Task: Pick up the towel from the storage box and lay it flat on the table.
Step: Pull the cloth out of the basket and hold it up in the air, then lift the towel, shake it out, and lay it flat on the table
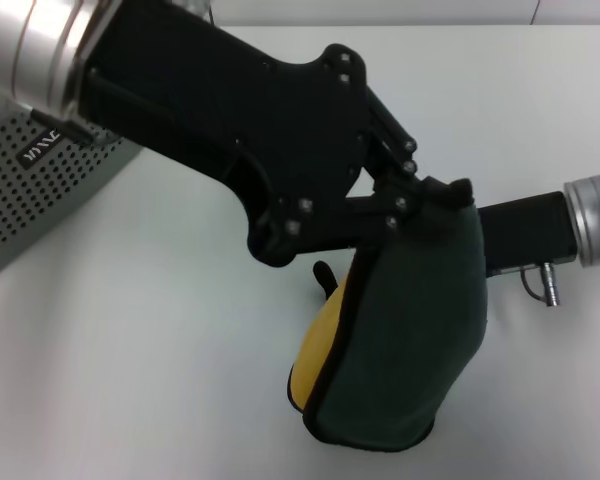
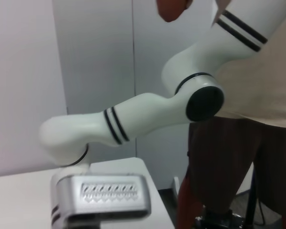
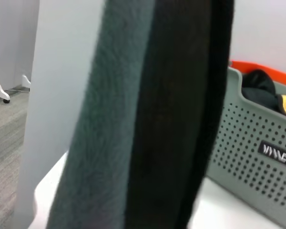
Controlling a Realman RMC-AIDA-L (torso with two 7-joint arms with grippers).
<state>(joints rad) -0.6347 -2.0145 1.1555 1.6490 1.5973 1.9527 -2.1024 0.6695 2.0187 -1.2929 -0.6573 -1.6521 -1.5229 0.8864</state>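
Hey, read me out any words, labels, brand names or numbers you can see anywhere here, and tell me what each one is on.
White lettering on the small dark label of the storage box: blurred, roughly "VIVVEO" in the right wrist view, not certain.
The same label in the head view: seen at an angle, not readable.
Towel, table, left gripper, right gripper: no text visible.

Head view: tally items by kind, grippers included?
Towel: 1, dark green and yellow towel, hanging from the left gripper, lower edge on the table.
Storage box: 1, grey perforated storage box.
Grippers: 2, left and right gripper, behind the towel.
Total: 4.
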